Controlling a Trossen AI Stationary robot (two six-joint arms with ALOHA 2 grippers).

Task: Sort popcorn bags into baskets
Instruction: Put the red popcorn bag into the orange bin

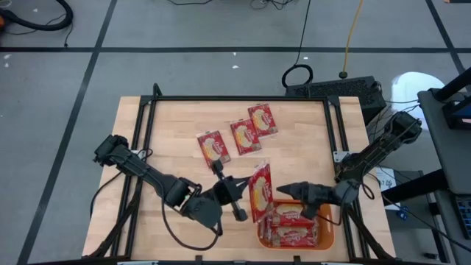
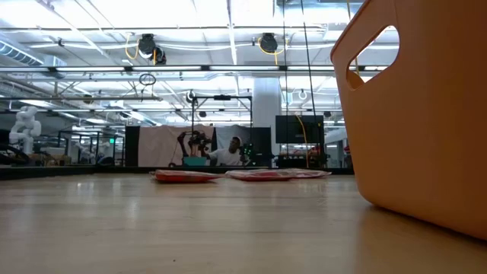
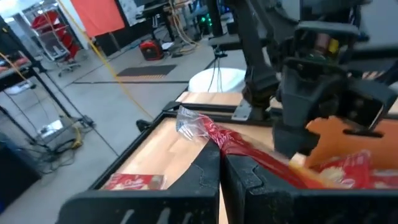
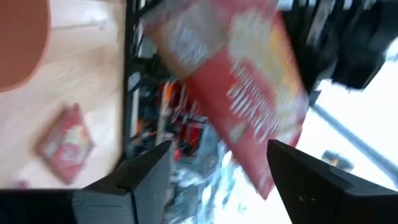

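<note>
A popcorn bag (image 1: pixel 259 193) is pinched by its end in the closed left gripper (image 1: pixel 249 197) just beside the orange basket (image 1: pixel 328 237), at the rim nearest the table's middle. The right gripper (image 1: pixel 288 191), fingers spread wide, is held over that rim beside the bag. The bag is best carried clear over the rim before being freed, since two packets (image 1: pixel 288 224) already fill much of the floor. Three more bags (image 1: pixel 243 135) lie close together, with open board around them

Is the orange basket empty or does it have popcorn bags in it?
Not empty: red popcorn bags lie flat inside the orange basket.
</note>
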